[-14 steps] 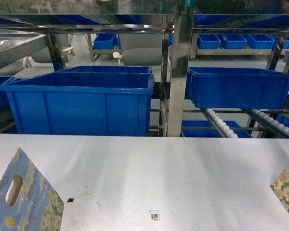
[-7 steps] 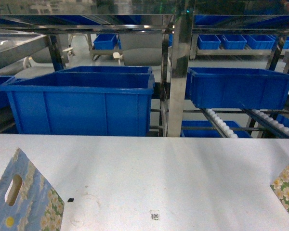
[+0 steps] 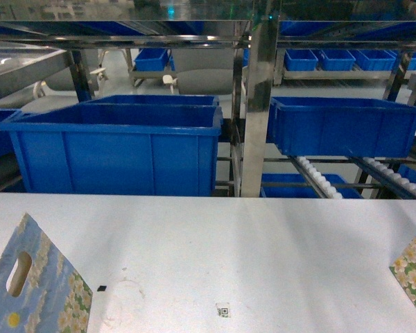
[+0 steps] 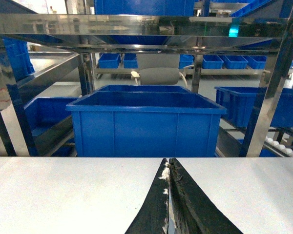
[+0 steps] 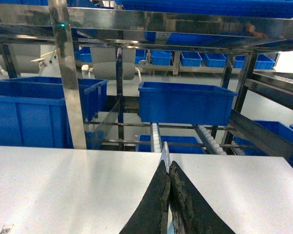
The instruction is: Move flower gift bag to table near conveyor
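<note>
The head view shows a broad matte white table [image 3: 215, 243] that fills the near half of the scene. At its near left corner stands a flat paper gift bag with blue sky, white flowers and an oval handle hole [image 3: 35, 284]; it is cut by the picture edge. At the near right edge a corner of a second flowered paper bag [image 3: 414, 274] shows. A tiny square printed marker [image 3: 223, 310] lies on the table near the front, and a small dark speck [image 3: 102, 287] lies just right of the left bag. Behind the table stands a shiny steel rack frame [image 3: 258, 104]. A large blue plastic bin [image 3: 118, 149] sits at the far left and a smaller blue plastic bin [image 3: 343, 125] at the far right. Under the right bin run the sloping steel rails with small white rollers [image 3: 319, 179] of the conveyor.

In the left wrist view the left gripper [image 4: 169, 168] has its two dark fingers pressed together, and a thin pale edge sits between them. One cannot tell from here what this edge belongs to.

In the right wrist view the right gripper [image 5: 166, 165] is also closed, with a thin light sheet edge between the fingers; its nature is not clear either. The roller rails lie beyond the table's far edge.
</note>
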Robot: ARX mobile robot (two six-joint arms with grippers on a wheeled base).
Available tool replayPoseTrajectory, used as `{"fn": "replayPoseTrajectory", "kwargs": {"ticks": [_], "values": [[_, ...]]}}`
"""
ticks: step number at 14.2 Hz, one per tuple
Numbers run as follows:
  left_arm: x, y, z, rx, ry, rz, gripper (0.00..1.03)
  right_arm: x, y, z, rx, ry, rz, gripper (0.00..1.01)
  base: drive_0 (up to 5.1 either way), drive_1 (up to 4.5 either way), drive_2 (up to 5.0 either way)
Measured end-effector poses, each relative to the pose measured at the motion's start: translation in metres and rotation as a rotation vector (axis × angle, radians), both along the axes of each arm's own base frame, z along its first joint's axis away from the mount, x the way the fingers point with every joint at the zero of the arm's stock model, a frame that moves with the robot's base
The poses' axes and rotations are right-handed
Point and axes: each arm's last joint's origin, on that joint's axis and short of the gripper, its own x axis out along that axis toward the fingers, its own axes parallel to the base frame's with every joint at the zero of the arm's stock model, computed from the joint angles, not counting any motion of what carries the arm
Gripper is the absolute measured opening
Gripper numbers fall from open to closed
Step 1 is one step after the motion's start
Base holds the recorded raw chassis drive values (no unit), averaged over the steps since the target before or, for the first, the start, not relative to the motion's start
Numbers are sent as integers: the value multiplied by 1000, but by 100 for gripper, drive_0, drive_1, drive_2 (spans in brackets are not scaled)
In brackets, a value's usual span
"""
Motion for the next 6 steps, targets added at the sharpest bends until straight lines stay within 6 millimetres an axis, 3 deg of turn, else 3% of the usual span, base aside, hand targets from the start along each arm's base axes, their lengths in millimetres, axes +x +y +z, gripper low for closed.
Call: {"fn": "replayPoseTrajectory", "kwargs": {"ticks": [6], "values": [[0,0,0,0,0,1,2,0,0,0,0,0,0,2,0,0,0]]}}
